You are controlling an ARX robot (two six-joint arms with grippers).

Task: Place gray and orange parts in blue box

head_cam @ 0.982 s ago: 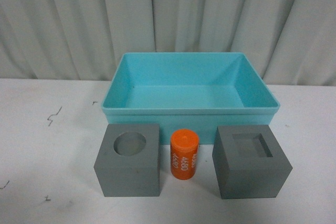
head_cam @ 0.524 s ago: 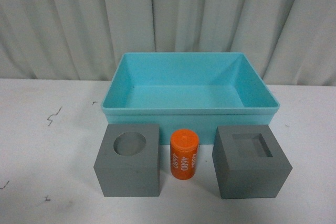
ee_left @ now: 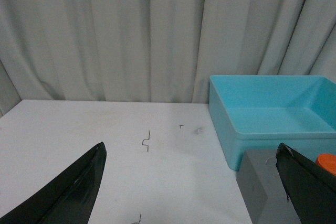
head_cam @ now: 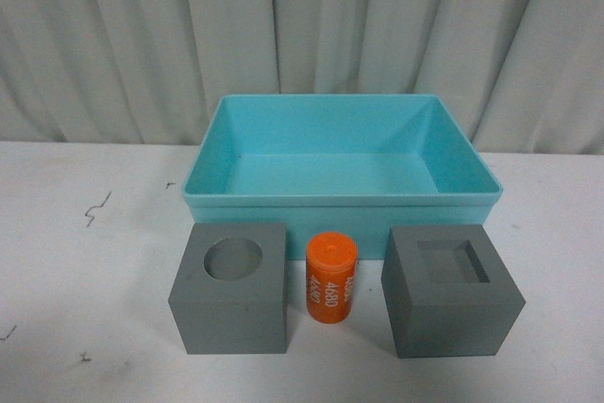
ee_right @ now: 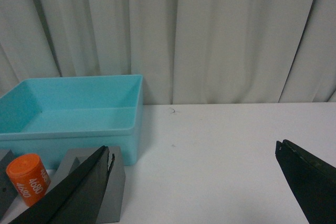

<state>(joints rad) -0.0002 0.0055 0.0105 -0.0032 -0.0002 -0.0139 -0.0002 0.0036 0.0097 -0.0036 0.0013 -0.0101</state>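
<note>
Nothing is moving since the earlier frames: all three parts are sitting where they were, outside the box, and neither arm is showing in the front view. Both pincers are hanging with fingers spread wide, gripping nothing: the left gripper (ee_left: 191,146) and the right gripper (ee_right: 192,145).

Just ahead of the left one, toward the robot's right, the gray cube with the round recess (head_cam: 229,288) is resting. Just ahead of the right one, toward the robot's left, the gray cube with the square recess (head_cam: 451,290) is resting.

I am judging the first pick as not yet begun. To do it well, a pincer should be descending squarely over its own cube, closing on two flat opposite sides.

Between the cubes the orange cylinder (head_cam: 331,278) is standing upright, close to both, so a wide finger is risking a knock.

Beyond all three, the blue box (head_cam: 340,203) is waiting empty on the white table (head_cam: 85,271), its near wall needing a clear lift. Farthest off, a pale curtain (head_cam: 283,25) is hanging.
</note>
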